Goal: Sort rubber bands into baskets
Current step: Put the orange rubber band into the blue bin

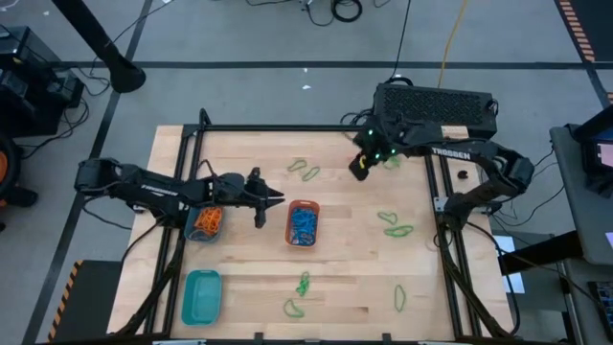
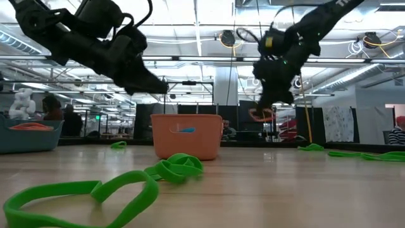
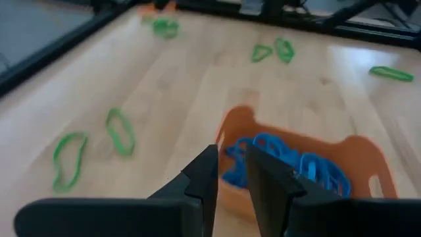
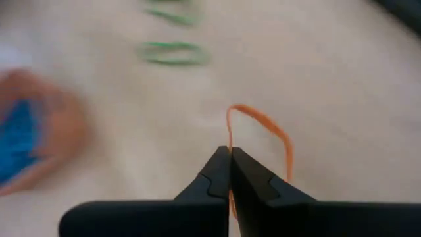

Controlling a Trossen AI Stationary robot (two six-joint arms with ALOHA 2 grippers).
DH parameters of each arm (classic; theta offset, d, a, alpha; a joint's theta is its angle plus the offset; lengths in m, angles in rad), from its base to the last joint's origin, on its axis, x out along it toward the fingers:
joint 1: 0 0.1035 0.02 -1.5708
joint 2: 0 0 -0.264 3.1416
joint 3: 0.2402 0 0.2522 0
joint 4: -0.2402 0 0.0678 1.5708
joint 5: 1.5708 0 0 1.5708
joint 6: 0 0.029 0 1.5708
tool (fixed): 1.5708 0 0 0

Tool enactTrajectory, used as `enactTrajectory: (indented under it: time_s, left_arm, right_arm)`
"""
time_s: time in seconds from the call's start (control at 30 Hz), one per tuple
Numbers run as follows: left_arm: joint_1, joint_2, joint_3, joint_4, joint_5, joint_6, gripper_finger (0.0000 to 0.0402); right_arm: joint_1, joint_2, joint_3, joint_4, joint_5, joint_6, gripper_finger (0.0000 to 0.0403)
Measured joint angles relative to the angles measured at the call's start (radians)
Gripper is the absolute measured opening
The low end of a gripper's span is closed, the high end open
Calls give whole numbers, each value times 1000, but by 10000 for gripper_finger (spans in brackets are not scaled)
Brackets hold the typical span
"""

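right jaws (image 4: pixel 229 155) pinched on an orange band (image 4: pixel 263 135), upper right; left jaws (image 3: pixel 230 172) part-open, empty. blues binned, greens (image 1: pixel 396 231) left.

Grey floor (image 1: pixel 249 38) around the wooden table (image 1: pixel 345 268), cables (image 1: pixel 335 10) trailing across it; beyond, a workshop hall under bright ceiling strip lights (image 2: pixel 190 28).

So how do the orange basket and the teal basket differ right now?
The orange basket sits mid-table and holds a heap of blue bands; the teal basket sits at the near left edge and looks empty. The orange one has the left hand beside it; the teal has none. Both sit upright.
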Motion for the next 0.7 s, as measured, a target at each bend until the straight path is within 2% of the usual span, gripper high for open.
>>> enactTrajectory:
  time_s: [0.1, 0.27, 0.4, 0.53, 0.7]
  left_arm:
    - [-17, 74, 0, 152, 1, 64, 83]
    - [-34, 205, 0, 418, 1, 90, 83]
    - [-33, 291, 10, 559, -5, 119, 83]
    - [-33, 351, 47, 607, -8, 151, 83]
    - [-58, 415, 114, 606, 39, 334, 88]
  right_arm:
    - [107, 0, 0, 61, -46, 3, 0]
    - [291, 0, 0, 164, -46, 48, 0]
    - [420, 0, 0, 223, -44, 53, 0]
    - [512, 0, 0, 287, -36, 58, 0]
    - [582, 0, 2, 341, 12, 61, 0]
